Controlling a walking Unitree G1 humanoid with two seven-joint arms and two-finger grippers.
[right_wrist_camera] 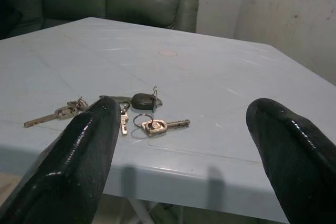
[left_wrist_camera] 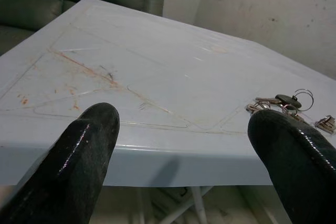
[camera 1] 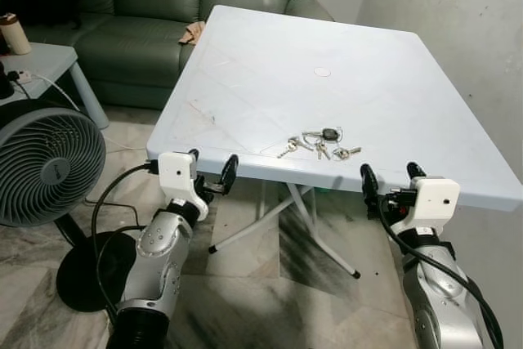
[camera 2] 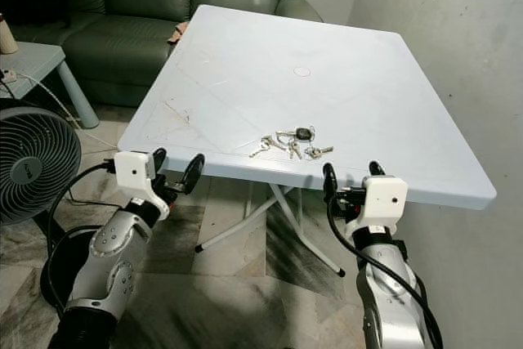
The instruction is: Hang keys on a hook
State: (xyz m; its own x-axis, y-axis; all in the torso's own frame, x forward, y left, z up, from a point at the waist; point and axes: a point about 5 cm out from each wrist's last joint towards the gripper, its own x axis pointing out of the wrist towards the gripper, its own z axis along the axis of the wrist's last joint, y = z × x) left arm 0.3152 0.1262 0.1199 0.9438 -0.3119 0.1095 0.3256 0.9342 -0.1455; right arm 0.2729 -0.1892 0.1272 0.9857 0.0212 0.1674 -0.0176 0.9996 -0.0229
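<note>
One keys (camera 1: 319,144) bunch beyond right gripper (camera 1: 393,176)

Keys (camera 1: 320,144) too small in head views to count or tell apart; one dark fob, several metal keys. In right wrist view, near finger (right_wrist_camera: 79,156) covers part of the bunch. Fan (camera 1: 45,165) cut by frame edge. Small brownish thing (camera 1: 193,33) on sofa (camera 1: 147,6), possibly cloth, partly behind table (camera 1: 392,79).
</note>
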